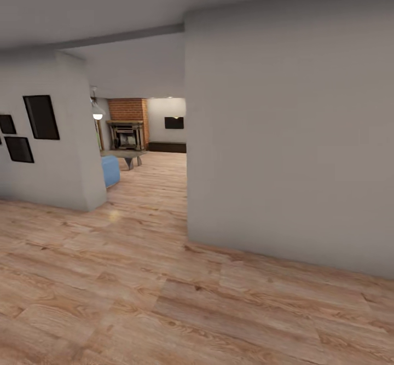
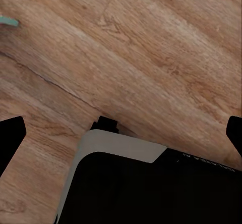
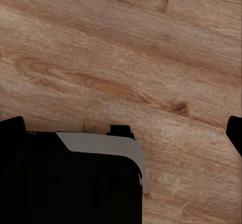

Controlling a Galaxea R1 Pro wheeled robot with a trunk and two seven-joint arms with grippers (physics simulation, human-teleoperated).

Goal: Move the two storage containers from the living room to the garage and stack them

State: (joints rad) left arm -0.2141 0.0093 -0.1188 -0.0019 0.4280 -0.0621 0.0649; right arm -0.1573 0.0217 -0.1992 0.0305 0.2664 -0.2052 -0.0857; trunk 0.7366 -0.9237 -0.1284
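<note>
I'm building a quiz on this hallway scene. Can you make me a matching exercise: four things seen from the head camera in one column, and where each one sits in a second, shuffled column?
Things:
1. picture frames
2. fireplace
3. blue sofa
4. grey wall

Places:
A. close by, filling the right half of the view
B. poking out from behind the left wall's corner
C. hanging on the left wall
D. far down the passage, below red brick

Pairs: 1-C, 2-D, 3-B, 4-A
</note>
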